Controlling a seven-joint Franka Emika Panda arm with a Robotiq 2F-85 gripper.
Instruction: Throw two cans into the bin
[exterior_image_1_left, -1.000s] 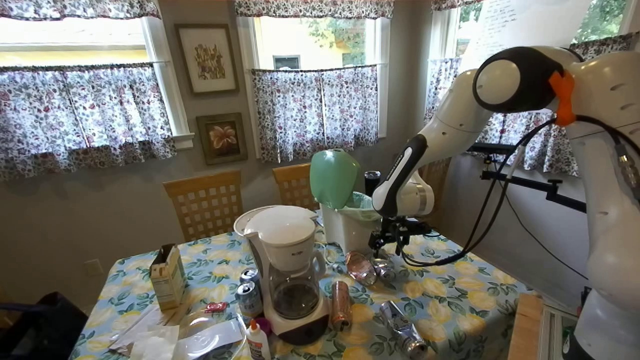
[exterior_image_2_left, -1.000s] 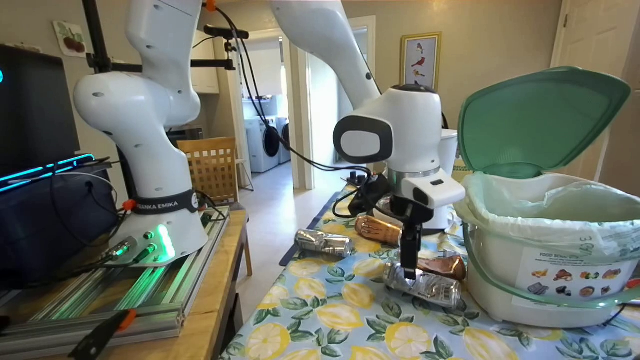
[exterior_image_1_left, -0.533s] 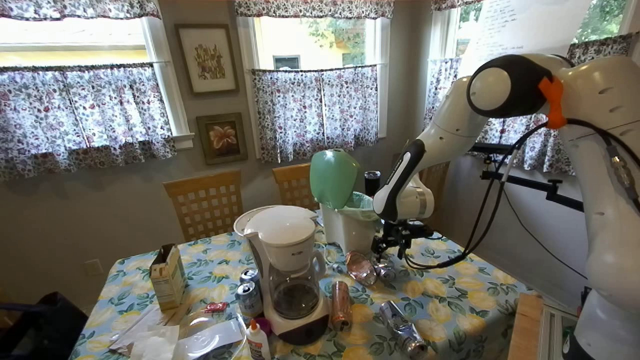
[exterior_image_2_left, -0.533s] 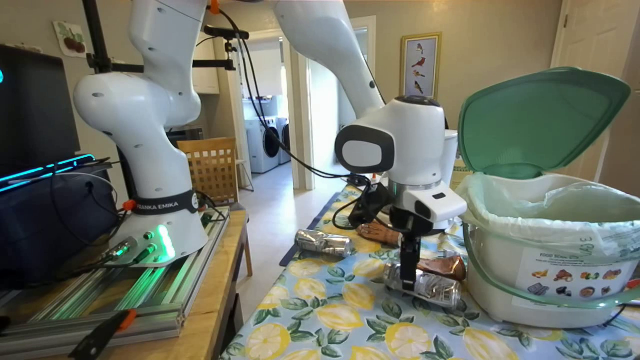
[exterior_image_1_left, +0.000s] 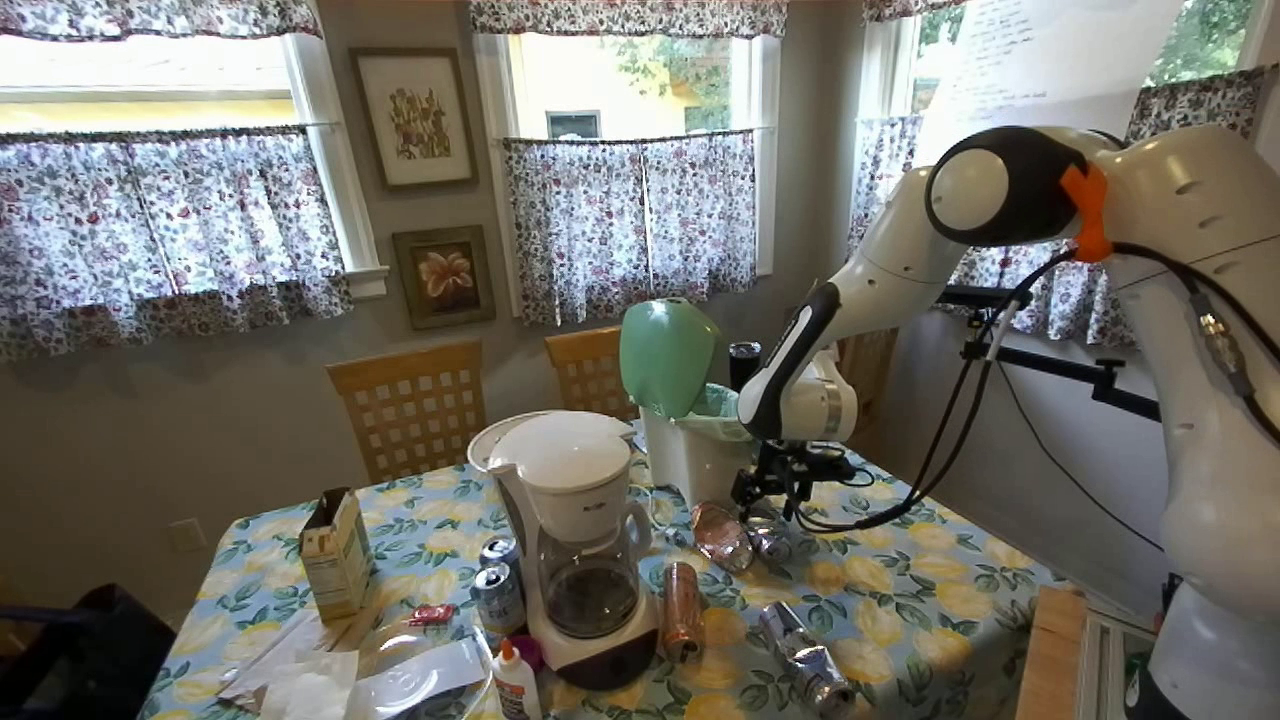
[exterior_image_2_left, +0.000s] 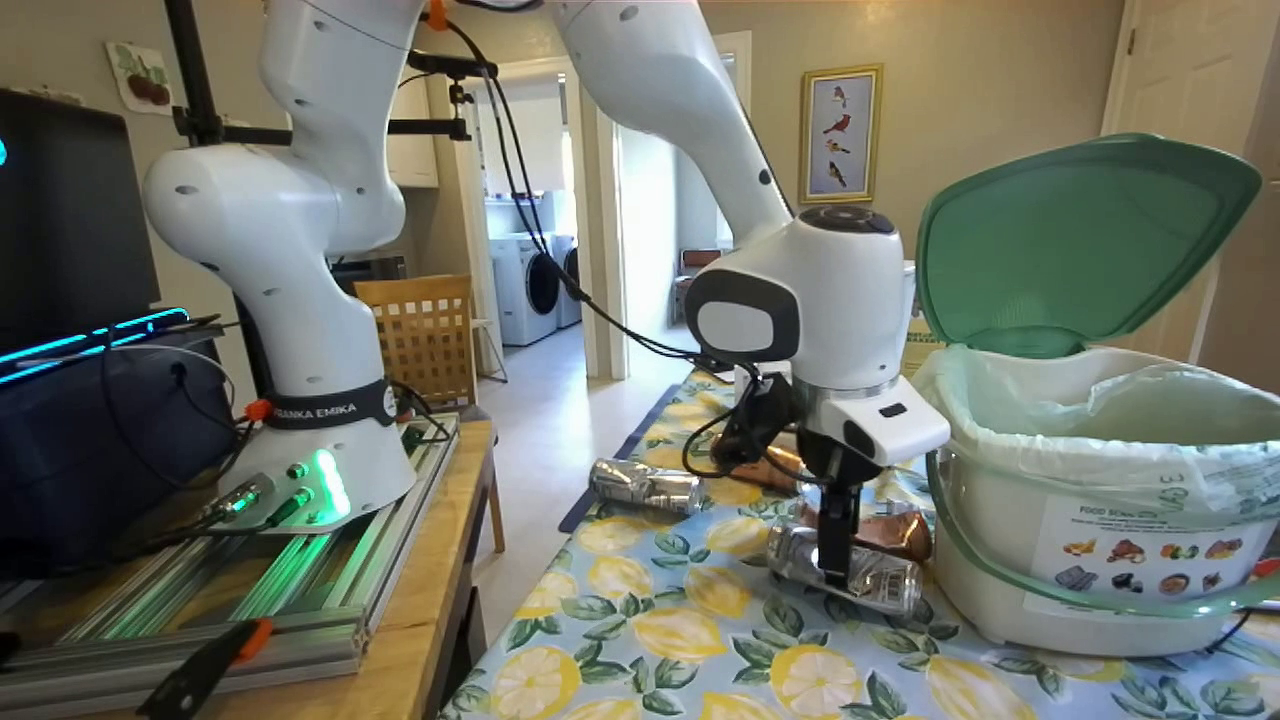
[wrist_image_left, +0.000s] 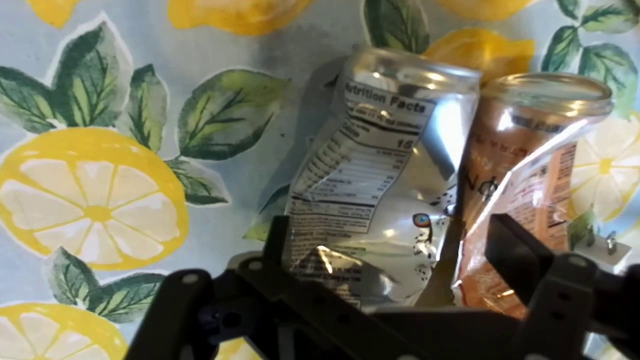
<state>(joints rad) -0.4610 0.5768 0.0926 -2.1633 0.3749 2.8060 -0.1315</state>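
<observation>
A crushed silver can (exterior_image_2_left: 885, 582) lies on its side before the bin; it also shows in an exterior view (exterior_image_1_left: 772, 540) and the wrist view (wrist_image_left: 360, 180). A crushed copper can (wrist_image_left: 520, 165) lies right beside it, also in both exterior views (exterior_image_1_left: 722, 538) (exterior_image_2_left: 905, 535). My gripper (wrist_image_left: 395, 242) is open above them, one finger at the silver can's left edge, the other over the copper can. It is over the silver can in both exterior views (exterior_image_1_left: 768, 512) (exterior_image_2_left: 838, 570); contact cannot be told. The bin (exterior_image_2_left: 985, 560) (exterior_image_1_left: 690, 460) has its green lid up and a liner inside.
Another crushed silver can (exterior_image_1_left: 805, 660) (exterior_image_2_left: 645, 485) and an orange can (exterior_image_1_left: 683, 610) (exterior_image_2_left: 762, 468) lie on the table. A coffee maker (exterior_image_1_left: 570, 470), two upright cans (exterior_image_1_left: 497, 597) (exterior_image_1_left: 500, 550), a box (exterior_image_1_left: 335, 555) and a glue bottle (exterior_image_1_left: 514, 685) stand farther along.
My open gripper has come down lower over the silver can and shifted a little along it toward the bin. The cans and bin have not moved.
</observation>
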